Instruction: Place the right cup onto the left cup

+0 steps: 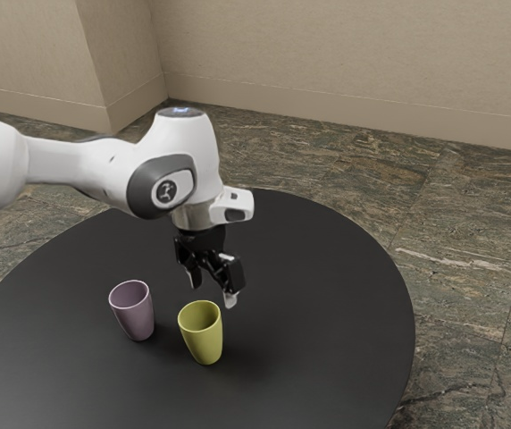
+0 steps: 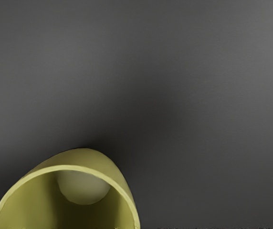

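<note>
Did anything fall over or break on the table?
No, nothing looks odd to me. The purple cup and the yellow-green cup both stand upright on the black table, and I see no spills or cracks.

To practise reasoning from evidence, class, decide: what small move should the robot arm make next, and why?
Probably ease the gripper down toward the yellow-green cup's rim, correcting sideways if needed. Its fingers are apart and hold nothing, and they hover close to that upright cup, the right one in the exterior view. The purple cup stands separately, with nothing stacked on it.
</note>
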Available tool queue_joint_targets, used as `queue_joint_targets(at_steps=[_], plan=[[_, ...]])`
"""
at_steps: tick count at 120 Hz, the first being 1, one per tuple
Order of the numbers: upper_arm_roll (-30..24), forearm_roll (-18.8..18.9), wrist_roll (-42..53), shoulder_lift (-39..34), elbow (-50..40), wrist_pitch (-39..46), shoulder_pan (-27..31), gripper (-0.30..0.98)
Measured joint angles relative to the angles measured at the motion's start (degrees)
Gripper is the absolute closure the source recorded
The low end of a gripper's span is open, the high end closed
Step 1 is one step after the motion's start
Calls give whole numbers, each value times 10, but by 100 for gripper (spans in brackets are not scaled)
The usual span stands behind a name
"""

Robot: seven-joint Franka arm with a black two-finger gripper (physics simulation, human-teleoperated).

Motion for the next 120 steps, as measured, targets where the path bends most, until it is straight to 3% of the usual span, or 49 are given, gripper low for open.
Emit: queue_joint_targets(at_steps=[120], plan=[[-13, -3, -103, 26, -32, 35, -1, 2]])
